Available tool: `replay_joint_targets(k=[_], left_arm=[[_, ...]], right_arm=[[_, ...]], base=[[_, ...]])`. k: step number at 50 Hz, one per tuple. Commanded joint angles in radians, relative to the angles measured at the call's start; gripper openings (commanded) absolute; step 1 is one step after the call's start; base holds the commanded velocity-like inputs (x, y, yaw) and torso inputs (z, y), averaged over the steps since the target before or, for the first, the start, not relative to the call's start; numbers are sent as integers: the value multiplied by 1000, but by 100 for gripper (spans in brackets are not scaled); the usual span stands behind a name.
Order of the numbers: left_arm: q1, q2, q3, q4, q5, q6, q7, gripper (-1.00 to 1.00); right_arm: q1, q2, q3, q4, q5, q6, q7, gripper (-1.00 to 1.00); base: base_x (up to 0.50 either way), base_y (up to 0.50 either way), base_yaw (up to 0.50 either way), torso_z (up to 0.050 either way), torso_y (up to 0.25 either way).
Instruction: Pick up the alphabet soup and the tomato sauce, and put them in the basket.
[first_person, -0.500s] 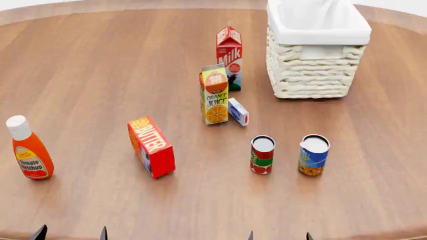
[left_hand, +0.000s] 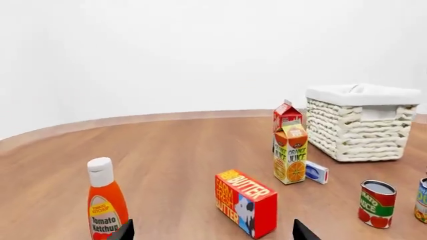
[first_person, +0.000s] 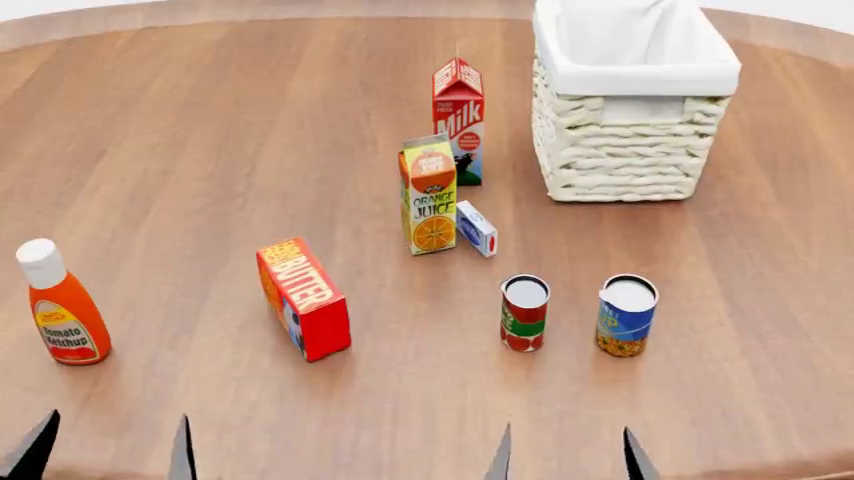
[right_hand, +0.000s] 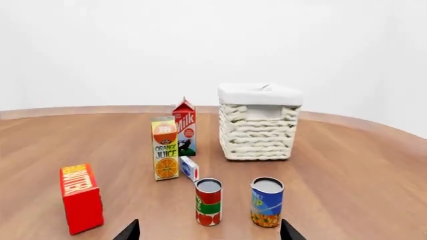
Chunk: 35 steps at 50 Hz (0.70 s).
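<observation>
The alphabet soup is a blue and yellow can standing upright; it also shows in the right wrist view. The tomato sauce is a red and green can just left of it, also in the right wrist view and the left wrist view. The basket stands at the far right, white-lined and empty as far as I see. My left gripper is open near the front edge, before the ketchup. My right gripper is open and empty, short of the two cans.
A ketchup bottle stands at the left, a red butter box in the middle. An orange juice carton, a milk carton and a small blue-white box stand left of the basket, further back than the cans.
Both grippers' fingertips reach further into the head view from its lower edge. The objects sit slightly lower in the view; none has moved on the table.
</observation>
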<state>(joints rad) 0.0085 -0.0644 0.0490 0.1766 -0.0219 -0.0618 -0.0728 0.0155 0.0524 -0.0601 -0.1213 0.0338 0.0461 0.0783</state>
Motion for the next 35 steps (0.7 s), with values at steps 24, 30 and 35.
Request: replay_joint_targets(k=[24,30,35], left_arm=[[-212,-1121,627,870,-278,88,-1134,100],[-588,-1222,1087,870,-230,145,-1308,100],[-833,-1216,1364,870,-216,143,-1367,100]], right_arm=[[19,127,36,-925,94,389,108,100],[-57,153,-3,-873,72,242,131,100],[-68,157,2,-886,83,228,136,100]], base=[[0,0,0,0,0],[0,0,0,0,0],[0,0,0,4,0]])
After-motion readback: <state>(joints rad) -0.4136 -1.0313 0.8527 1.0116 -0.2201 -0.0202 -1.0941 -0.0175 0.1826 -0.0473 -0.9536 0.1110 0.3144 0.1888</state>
